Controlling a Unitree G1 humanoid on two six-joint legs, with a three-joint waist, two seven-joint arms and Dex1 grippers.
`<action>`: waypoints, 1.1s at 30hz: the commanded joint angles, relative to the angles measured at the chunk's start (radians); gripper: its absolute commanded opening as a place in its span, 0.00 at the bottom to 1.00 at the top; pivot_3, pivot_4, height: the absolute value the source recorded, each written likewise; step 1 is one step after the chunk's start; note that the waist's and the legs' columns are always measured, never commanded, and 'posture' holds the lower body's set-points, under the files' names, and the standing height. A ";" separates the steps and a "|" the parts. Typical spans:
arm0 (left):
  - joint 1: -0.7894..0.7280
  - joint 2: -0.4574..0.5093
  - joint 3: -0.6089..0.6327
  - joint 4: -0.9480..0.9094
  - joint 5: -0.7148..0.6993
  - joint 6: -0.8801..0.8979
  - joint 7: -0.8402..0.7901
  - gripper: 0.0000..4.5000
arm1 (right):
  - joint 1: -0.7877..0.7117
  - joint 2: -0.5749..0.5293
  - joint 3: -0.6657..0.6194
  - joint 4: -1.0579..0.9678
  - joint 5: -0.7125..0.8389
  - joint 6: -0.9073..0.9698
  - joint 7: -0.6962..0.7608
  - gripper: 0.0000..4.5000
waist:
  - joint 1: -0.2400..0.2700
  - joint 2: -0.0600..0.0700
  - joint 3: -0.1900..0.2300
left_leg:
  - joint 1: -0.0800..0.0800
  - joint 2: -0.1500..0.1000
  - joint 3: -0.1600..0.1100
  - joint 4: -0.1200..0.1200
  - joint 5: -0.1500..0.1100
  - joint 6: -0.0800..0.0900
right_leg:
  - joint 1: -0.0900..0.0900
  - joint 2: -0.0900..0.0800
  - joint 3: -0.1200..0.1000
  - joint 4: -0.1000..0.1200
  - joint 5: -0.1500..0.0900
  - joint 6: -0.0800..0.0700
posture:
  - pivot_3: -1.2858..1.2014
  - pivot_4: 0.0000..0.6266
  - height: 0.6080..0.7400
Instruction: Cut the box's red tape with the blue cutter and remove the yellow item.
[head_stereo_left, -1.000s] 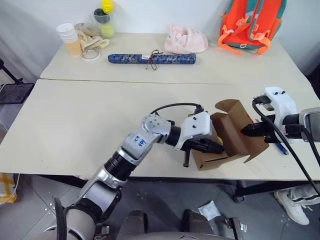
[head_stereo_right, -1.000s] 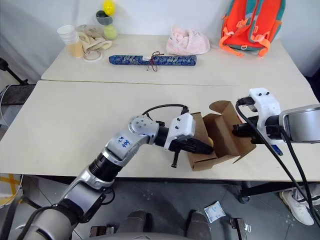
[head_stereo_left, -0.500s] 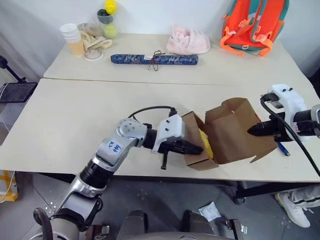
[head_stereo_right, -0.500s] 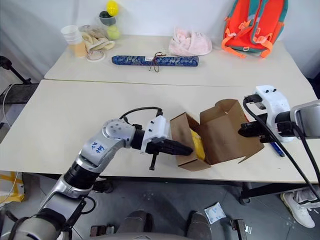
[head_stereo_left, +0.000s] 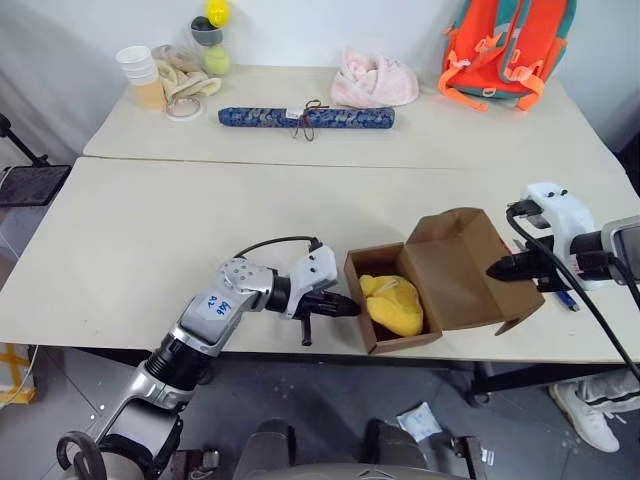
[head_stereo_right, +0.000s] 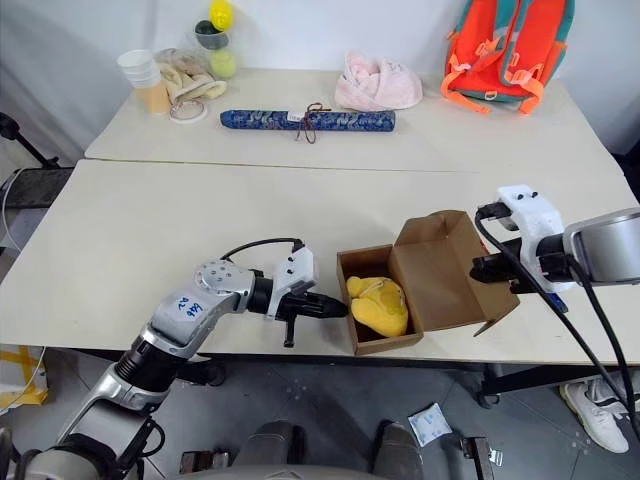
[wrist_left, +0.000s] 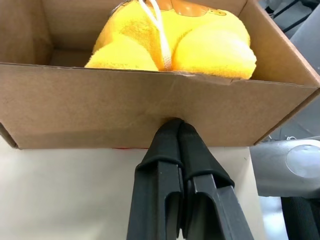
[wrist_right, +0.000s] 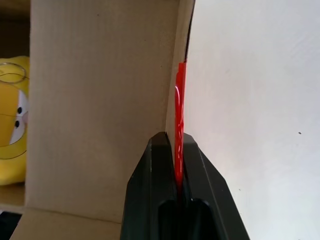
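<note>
- The box (head_stereo_left: 430, 290) lies open at the near edge of the pale table (head_stereo_left: 150, 230), its lid thrown back to my right and the yellow item (head_stereo_left: 393, 304) sitting inside, in plain sight.
- My right gripper (wrist_right: 177, 150) is clamped on the lid's edge, pinching a strip of the red tape (wrist_right: 179, 125) between its fingers and holding the lid open.
- My left gripper (wrist_left: 175, 131) is pressed shut and empty, its tips touching the outside of the box's left wall, just below the toy.
- The yellow item looks plush and light (a stuffed toy, by the printed face in the right wrist view): it should squash under a pinch and not slip, so I judge a hold across its raised middle, or on the pale loop at its top, as safest.
- The cardboard is thin and will likely slide if pushed from one side.
- The blue cutter (head_stereo_left: 564, 296) lies on the table beneath my right gripper.
- The far table holds a patterned roll (head_stereo_left: 305, 117), cups (head_stereo_left: 140, 76), a pink cloth (head_stereo_left: 375, 80) and an orange backpack (head_stereo_left: 500, 45).
</note>
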 joint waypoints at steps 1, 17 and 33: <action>-0.001 -0.009 0.040 -0.045 -0.017 0.002 0.022 0.00 | 0.014 0.009 -0.040 -0.046 0.049 -0.040 -0.025 0.01 | 0.000 0.000 0.000 | 0.000 0.000 0.000 0.000 0.000 0.000 | 0.000 0.000 0.000 0.000 0.000 0.000 | 0.52 0.24 1.00; 0.115 0.215 0.344 0.123 -0.139 -0.181 -0.174 0.88 | 0.559 -0.013 -0.653 -0.251 -0.506 -0.285 0.632 1.00 | 0.003 0.000 0.000 | 0.001 0.000 0.001 -0.001 0.000 0.000 | 0.000 0.000 0.000 0.000 0.000 0.000 | 0.52 0.24 1.00; 0.295 0.484 0.632 0.364 -0.206 -0.346 -0.353 0.99 | 0.890 0.326 -0.845 -0.510 -0.942 -0.992 1.488 1.00 | -0.017 0.000 0.001 | 0.016 0.002 0.007 -0.008 -0.002 -0.001 | 0.006 0.000 0.003 0.003 0.000 0.000 | 0.52 0.24 1.00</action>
